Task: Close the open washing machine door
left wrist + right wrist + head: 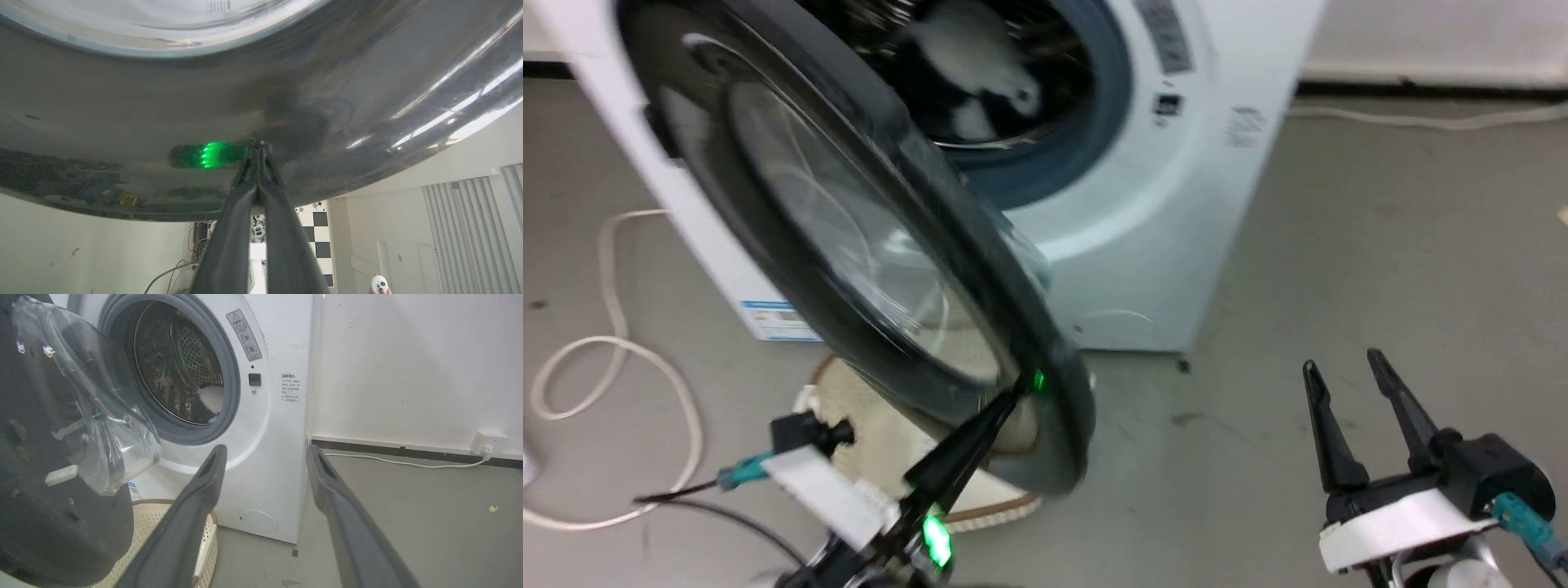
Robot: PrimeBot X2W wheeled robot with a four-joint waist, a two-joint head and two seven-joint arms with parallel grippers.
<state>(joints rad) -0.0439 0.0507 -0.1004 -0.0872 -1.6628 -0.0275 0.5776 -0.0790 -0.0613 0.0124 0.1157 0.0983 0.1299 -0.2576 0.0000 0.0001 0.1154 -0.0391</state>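
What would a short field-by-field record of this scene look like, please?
Door: washing machine door open, swung out above the basket
Left gripper: shut, tips touching the door's glossy black ring
Right gripper: open, holding nothing, clear of the door
Washing machine: drum mouth uncovered, something white inside
Task state: door not yet closed

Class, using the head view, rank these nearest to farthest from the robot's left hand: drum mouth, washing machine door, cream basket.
1. washing machine door: rim at the left hand tips.
2. cream basket: floor, under the door.
3. drum mouth: top, behind door.
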